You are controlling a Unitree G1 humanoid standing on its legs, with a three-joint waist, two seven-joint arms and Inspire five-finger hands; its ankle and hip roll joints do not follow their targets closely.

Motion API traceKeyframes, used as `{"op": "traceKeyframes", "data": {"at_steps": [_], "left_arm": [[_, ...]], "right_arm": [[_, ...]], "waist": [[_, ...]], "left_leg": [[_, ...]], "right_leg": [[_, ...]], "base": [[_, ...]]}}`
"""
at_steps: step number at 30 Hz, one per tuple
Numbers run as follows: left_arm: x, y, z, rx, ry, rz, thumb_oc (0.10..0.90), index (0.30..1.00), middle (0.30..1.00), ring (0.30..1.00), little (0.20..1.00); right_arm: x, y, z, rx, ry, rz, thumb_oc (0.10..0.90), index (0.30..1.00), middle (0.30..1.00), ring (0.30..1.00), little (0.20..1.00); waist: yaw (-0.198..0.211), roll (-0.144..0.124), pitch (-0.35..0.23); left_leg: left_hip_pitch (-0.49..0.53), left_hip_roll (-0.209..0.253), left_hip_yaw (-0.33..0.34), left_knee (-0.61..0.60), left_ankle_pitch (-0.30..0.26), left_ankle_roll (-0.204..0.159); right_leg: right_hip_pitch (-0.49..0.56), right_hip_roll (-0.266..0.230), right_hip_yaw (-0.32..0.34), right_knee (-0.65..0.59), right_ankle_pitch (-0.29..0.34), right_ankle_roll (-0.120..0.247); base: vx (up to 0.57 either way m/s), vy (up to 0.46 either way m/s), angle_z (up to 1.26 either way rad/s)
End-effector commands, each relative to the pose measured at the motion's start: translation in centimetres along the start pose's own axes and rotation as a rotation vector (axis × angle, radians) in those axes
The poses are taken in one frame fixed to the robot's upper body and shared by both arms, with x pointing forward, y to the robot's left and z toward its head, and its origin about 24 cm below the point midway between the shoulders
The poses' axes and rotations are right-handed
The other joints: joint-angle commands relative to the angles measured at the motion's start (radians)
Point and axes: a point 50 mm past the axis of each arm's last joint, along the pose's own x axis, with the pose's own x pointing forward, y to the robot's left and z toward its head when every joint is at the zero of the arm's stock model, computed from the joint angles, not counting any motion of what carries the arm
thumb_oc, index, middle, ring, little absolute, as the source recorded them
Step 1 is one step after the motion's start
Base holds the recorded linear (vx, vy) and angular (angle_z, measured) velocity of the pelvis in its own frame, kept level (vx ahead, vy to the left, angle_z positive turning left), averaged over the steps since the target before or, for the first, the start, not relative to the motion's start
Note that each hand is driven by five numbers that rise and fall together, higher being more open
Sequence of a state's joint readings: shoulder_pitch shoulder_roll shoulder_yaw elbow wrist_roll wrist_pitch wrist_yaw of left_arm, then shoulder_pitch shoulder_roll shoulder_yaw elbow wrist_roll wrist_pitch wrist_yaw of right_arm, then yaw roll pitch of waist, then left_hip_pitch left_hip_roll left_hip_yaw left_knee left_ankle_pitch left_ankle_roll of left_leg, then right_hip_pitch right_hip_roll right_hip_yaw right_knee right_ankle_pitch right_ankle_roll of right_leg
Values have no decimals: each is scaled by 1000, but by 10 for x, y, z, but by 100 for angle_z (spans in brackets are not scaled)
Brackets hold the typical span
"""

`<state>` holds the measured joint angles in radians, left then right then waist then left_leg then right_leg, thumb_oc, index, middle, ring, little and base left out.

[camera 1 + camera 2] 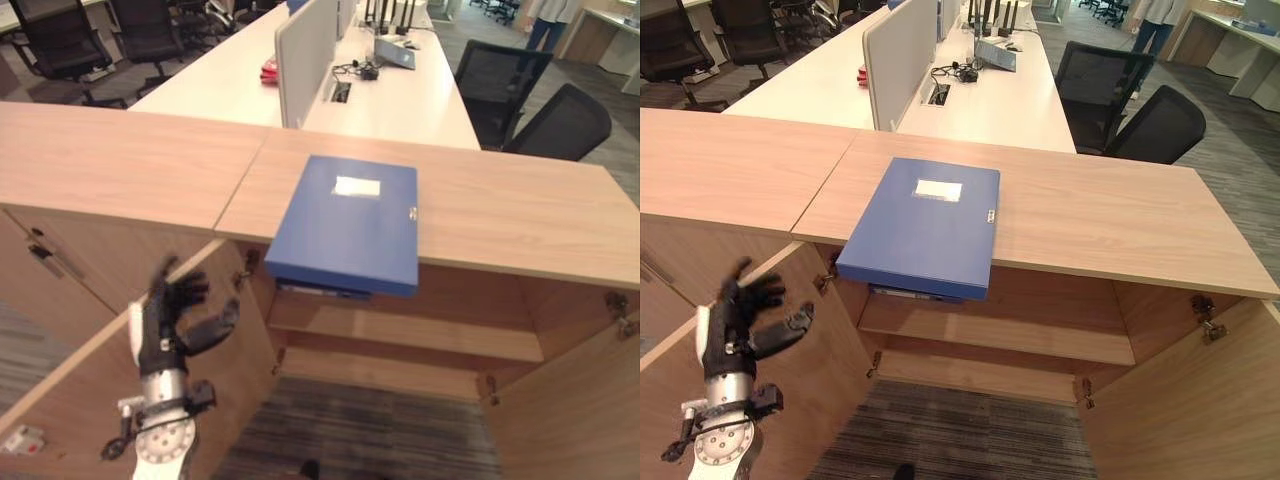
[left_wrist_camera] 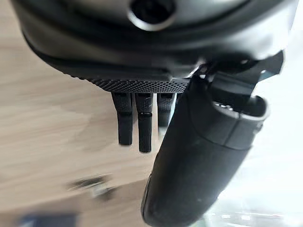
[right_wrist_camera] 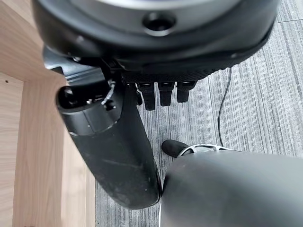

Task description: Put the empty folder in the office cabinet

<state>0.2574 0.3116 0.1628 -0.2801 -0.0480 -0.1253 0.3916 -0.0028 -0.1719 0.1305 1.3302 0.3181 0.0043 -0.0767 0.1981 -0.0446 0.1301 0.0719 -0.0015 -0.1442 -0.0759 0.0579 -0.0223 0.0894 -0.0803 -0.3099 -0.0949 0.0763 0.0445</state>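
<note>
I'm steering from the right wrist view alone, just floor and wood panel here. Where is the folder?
Observer: The blue folder lies flat on the cabinet top, its near edge overhanging the open compartment.
Operator: Are the doors open?
Observer: Yes, both doors stand open, and a shelf shows inside.
Operator: And the left hand?
Observer: The left hand is open, raised beside the left door, apart from the folder.

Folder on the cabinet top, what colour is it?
Blue folder with a white label, clearest in the right eye view.
</note>
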Motion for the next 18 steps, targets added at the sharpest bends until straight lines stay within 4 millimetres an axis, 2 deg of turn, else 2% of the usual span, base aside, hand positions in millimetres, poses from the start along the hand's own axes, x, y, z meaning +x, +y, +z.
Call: {"op": "traceKeyframes", "data": {"at_steps": [1, 2, 4, 8, 11, 12, 18], "left_arm": [[28, 34, 100, 24, -614, 240, 800, 900, 900, 900, 900], [29, 34, 101, 25, -615, 241, 800, 900, 900, 900, 900], [30, 29, 126, -47, -746, 275, 800, 900, 900, 900, 900], [31, 22, 142, -122, -819, 288, 800, 900, 900, 900, 900], [33, 16, 146, -121, -836, 254, 800, 900, 900, 900, 900], [34, 9, 149, -132, -844, 188, 800, 900, 900, 900, 900], [39, -5, 142, -261, -753, 1, 800, 900, 900, 900, 900]], "right_arm": [[0, 16, 16, -55, -56, 15, 800, 900, 900, 900, 900], [0, 16, 16, -55, -57, 15, 800, 900, 900, 900, 900], [0, 19, 13, -73, -45, 13, 800, 900, 900, 900, 900], [0, 20, 12, -86, -38, 9, 800, 900, 900, 900, 900], [0, 18, 12, -87, -34, -1, 800, 900, 900, 900, 900], [0, 15, 11, -86, -28, -10, 800, 900, 900, 900, 900], [1, 7, 12, -93, -17, -16, 800, 900, 900, 900, 900]], "waist": [[18, -47, -29], [18, -48, -28], [12, -47, -44], [6, -46, -54], [1, -42, -59], [-2, -39, -63], [-22, -25, -76]], "left_leg": [[-1, -33, -54, -11, -72, -4], [-1, -33, -54, -11, -72, -4], [5, -36, -54, -11, -74, -4], [10, -37, -54, -11, -76, -5], [12, -38, -55, -11, -78, -4], [15, -40, -55, -11, -79, -3], [25, -43, -52, -11, -83, -1]], "right_leg": [[57, -57, -11, 8, -29, 85], [57, -57, -11, 8, -29, 85], [61, -58, -11, 8, -28, 87], [65, -60, -14, 8, -29, 88], [67, -61, -13, 8, -29, 88], [70, -63, -13, 8, -28, 88], [78, -70, -13, 8, -25, 88]], "base": [[0, 0, 0], [0, 0, 0], [9, 8, 2], [0, 0, 0], [0, 0, 0], [0, 0, 0], [0, 0, 0]]}}
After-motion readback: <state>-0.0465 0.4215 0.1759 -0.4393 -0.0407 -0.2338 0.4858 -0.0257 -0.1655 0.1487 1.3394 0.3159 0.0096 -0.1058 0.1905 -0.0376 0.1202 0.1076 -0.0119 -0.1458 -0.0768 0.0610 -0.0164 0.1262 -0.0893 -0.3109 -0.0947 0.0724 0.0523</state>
